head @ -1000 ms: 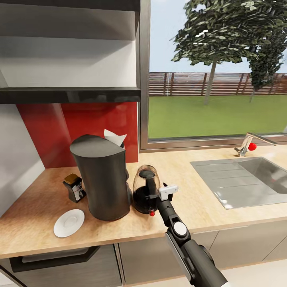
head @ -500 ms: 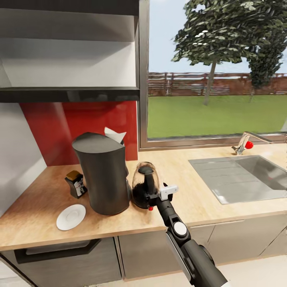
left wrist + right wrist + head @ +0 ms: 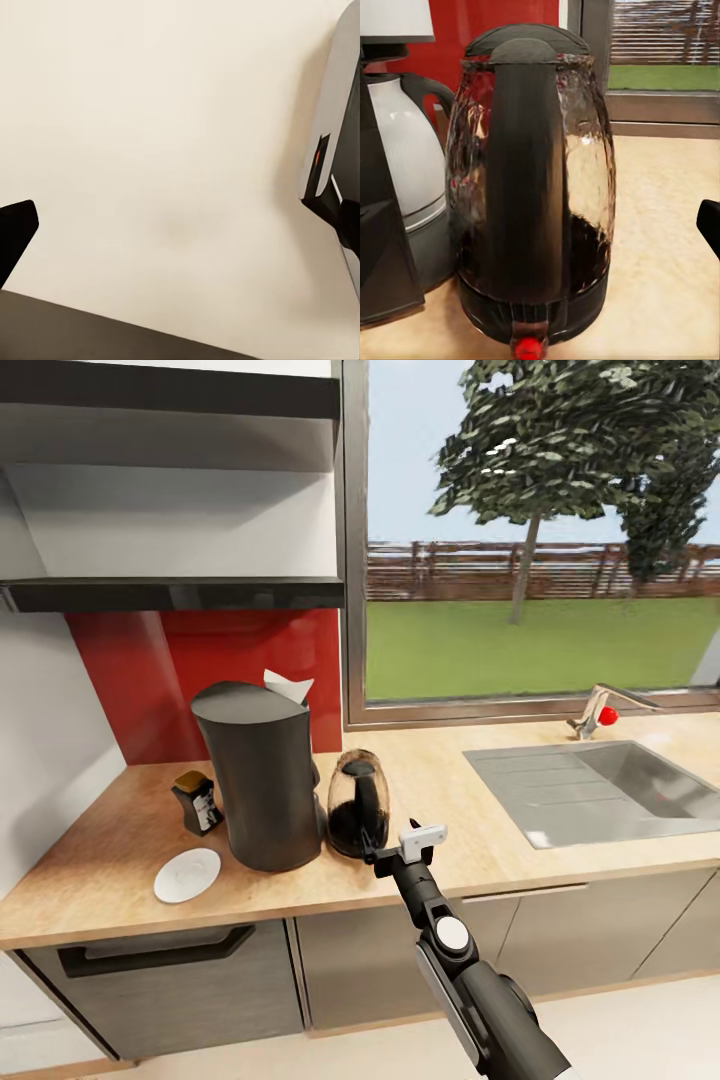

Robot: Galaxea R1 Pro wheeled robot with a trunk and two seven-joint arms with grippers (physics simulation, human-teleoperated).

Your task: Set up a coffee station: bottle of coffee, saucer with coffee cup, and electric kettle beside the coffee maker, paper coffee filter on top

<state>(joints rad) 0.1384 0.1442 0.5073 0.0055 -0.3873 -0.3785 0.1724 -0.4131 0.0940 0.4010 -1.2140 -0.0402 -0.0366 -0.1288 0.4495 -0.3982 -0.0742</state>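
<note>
Right wrist view shows the electric kettle [image 3: 532, 195] beyond the open right end effector [image 3: 385, 852], carafe [image 3: 401, 172] alongside

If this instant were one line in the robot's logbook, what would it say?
kettle standing beside coffee maker | right gripper open, just short of kettle handle | filter on maker | saucer bare | coffee jar on countertop

The small white folded paper filter [image 3: 288, 687] peeks out, mostly hidden behind the tall dark-grey coffee maker [image 3: 262, 775]. The small dark jar's [image 3: 198, 803] label is too small to read. The light wood-grain countertop [image 3: 470, 800] runs off the frame's right edge.
</note>
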